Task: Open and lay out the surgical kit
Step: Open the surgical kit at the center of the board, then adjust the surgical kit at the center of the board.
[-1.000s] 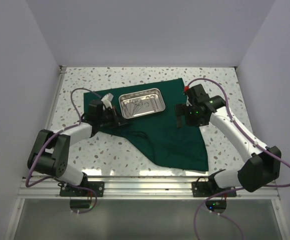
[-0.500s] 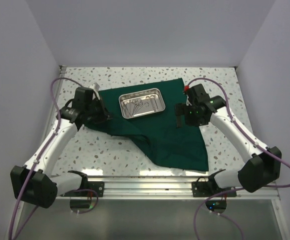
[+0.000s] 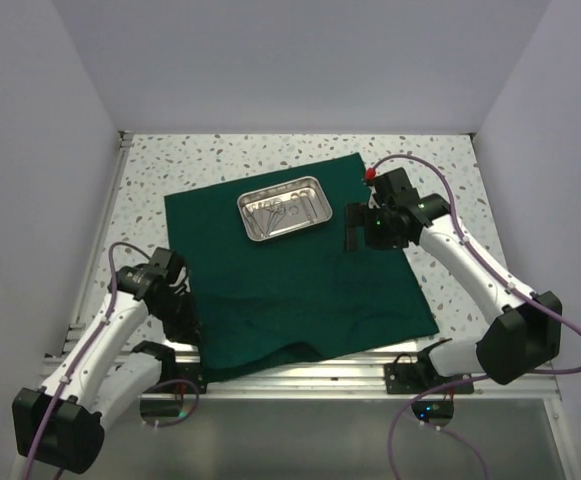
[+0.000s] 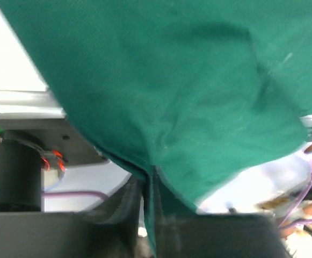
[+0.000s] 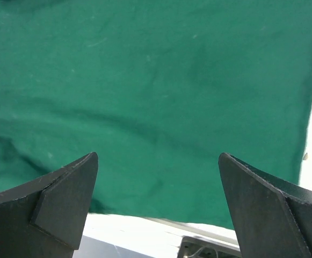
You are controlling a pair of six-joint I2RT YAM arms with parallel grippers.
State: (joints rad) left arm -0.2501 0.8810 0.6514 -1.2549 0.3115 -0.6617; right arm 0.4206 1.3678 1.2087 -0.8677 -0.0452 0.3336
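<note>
Green cloth (image 3: 300,290) lay spread out, the tray (image 3: 323,200) with instruments (image 3: 278,209) on it toward 12 o'clock. The left gripper (image 3: 185,318) pinched the cloth's edge at 7 o'clock. The right gripper (image 3: 353,228) hung wide open at 2 o'clock, beside the tray.

The cloth (image 3: 300,290) is dark green woven fabric, matt, with a fine weave and soft creases. The tray (image 3: 242,205) is polished steel, mirror-bright, and the instruments (image 3: 278,210) in it glint like metal too. The bench (image 3: 450,170) looks smooth and stone-like, white with dark speckles. The right fingers (image 5: 64,188) are matt black plastic.
</note>
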